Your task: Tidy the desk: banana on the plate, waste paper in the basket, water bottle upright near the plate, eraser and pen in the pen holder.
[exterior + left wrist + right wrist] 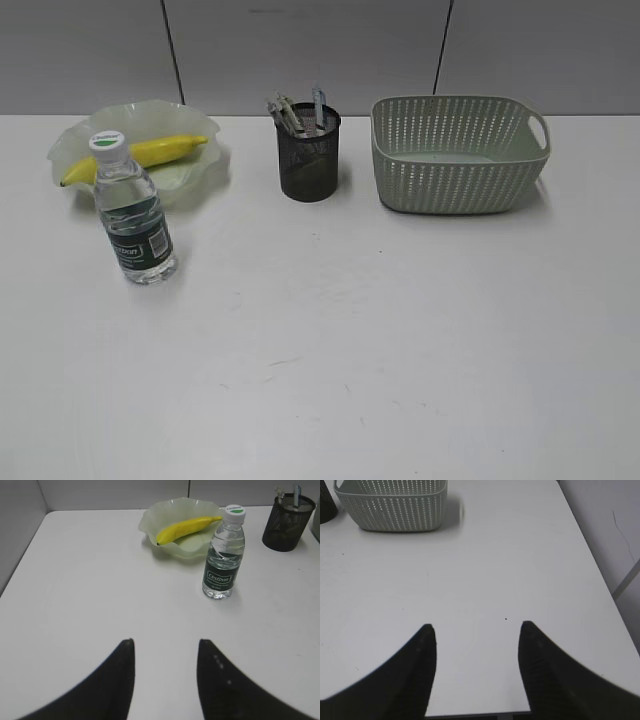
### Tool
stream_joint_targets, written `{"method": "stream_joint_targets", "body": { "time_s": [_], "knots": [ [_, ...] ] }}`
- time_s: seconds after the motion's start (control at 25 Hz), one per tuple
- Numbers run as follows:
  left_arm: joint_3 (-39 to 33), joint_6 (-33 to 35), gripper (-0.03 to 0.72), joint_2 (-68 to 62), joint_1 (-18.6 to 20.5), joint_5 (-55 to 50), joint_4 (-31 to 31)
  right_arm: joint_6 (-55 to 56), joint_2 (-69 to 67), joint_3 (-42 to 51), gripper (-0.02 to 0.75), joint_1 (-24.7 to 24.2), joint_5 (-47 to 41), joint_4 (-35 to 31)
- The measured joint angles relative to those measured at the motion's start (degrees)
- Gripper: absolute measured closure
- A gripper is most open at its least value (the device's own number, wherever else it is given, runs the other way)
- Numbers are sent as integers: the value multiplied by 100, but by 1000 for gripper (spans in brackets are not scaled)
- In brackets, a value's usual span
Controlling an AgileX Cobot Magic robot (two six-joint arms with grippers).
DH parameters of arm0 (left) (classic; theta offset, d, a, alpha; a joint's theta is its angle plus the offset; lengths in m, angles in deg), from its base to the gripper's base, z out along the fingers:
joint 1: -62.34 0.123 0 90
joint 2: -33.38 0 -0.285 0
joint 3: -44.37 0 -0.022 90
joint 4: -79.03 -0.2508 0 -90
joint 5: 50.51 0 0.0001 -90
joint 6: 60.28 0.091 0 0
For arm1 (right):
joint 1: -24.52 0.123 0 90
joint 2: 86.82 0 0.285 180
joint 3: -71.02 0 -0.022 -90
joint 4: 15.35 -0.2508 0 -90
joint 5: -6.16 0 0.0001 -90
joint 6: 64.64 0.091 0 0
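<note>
A yellow banana (135,155) lies on the pale green wavy plate (70,135) at the back left; it also shows in the left wrist view (185,528) on the plate (150,517). A clear water bottle (135,212) with a white-green cap stands upright in front of the plate, also in the left wrist view (224,555). A black mesh pen holder (309,155) holds pens (293,113). The green basket (455,150) stands at the back right; no paper shows inside. My left gripper (166,645) and right gripper (476,628) are open and empty. The eraser is not visible.
The white table (350,340) ends at its right edge in the right wrist view (590,550), with a grey wall beyond. The basket (395,505) sits at the far left of that view. Grey partition panels stand behind the table.
</note>
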Motion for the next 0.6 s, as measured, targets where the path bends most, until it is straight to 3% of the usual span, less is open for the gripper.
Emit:
{"method": "stream_joint_targets", "body": {
  "time_s": [0.6],
  "knots": [
    [0, -4, 374, 0, 0, 0, 0, 0, 0, 0, 314, 0, 0, 0]
  ]
}}
